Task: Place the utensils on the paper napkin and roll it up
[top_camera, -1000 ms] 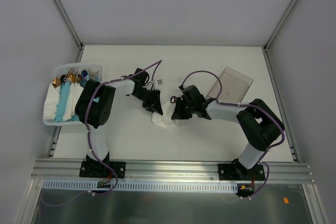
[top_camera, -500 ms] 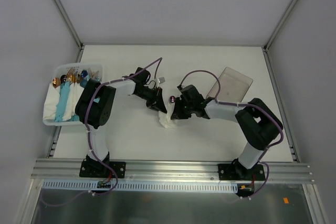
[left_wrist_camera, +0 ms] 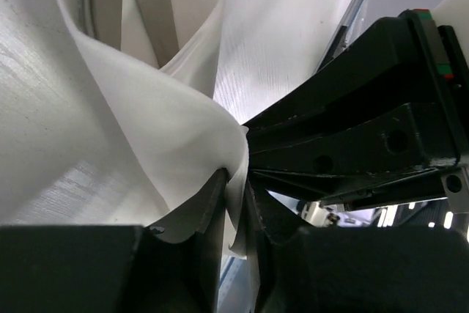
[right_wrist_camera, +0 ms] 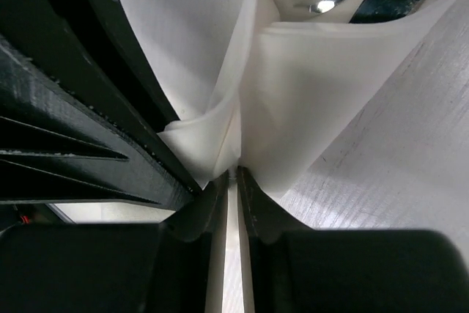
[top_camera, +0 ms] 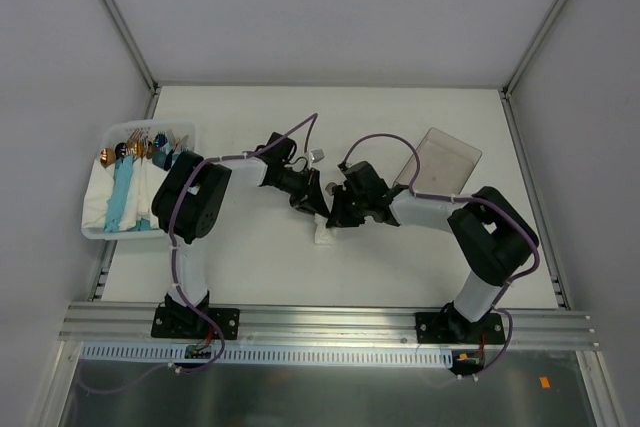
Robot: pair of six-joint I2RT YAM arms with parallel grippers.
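White table [top_camera: 400, 272], grey walls [top_camera: 330, 7] — left hand [left_wrist_camera: 234, 187] and right hand [right_wrist_camera: 231, 179] each clenched on the paper napkin [top_camera: 324, 235]

One paper napkin [top_camera: 323, 235], one left pincer [top_camera: 313, 200], one right pincer [top_camera: 336, 210], one clear tray [top_camera: 447, 161]

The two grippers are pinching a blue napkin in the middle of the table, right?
No, the napkin is white, not blue. The left gripper and right gripper are pinching it in the middle of the table; both wrist views show it.
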